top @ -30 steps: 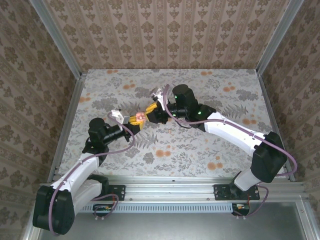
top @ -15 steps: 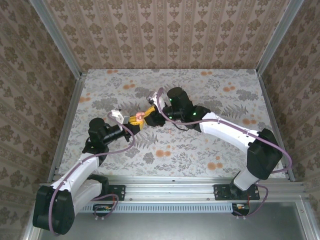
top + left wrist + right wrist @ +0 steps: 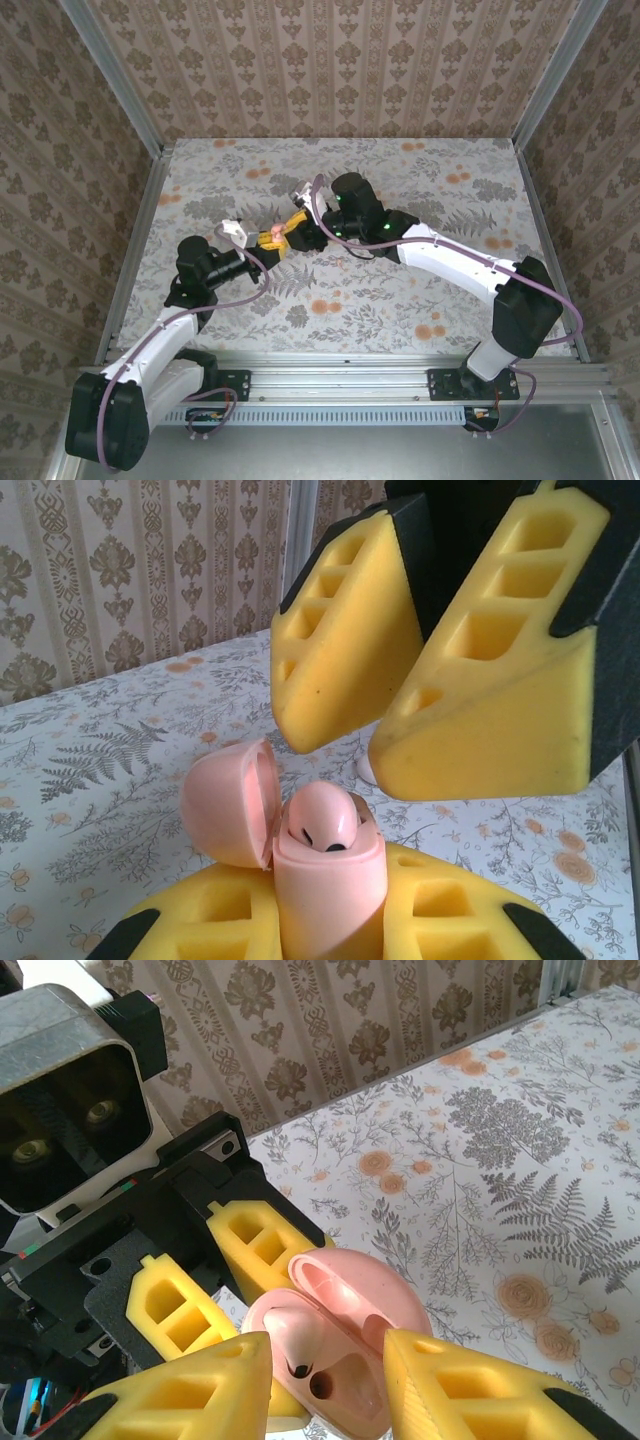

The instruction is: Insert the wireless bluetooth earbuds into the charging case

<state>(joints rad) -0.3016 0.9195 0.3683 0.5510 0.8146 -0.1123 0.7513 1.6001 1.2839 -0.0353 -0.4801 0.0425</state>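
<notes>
My left gripper (image 3: 325, 925) is shut on the charging case (image 3: 325, 880), a salmon-pink case held upright with its lid (image 3: 225, 800) swung open to the left. One pale pink earbud (image 3: 322, 820) sits in a well of the case (image 3: 335, 1360), and the well beside it (image 3: 415, 1385) looks empty. My right gripper (image 3: 325, 1380) hangs open just above the case's mouth, a yellow pad on each side and nothing between them. From above, the right gripper (image 3: 296, 224) and the left gripper (image 3: 272, 243) meet at the case (image 3: 272, 236). A small pale bit (image 3: 366, 769) peeks from behind a right finger; I cannot tell what it is.
The floral tablecloth (image 3: 420, 200) spreads around both arms, with printed orange flowers (image 3: 325, 306) on it. Patterned walls and metal posts (image 3: 140, 110) close in the back and sides.
My right gripper has moved left and come in over the open case. The left arm and the case have stayed put.
</notes>
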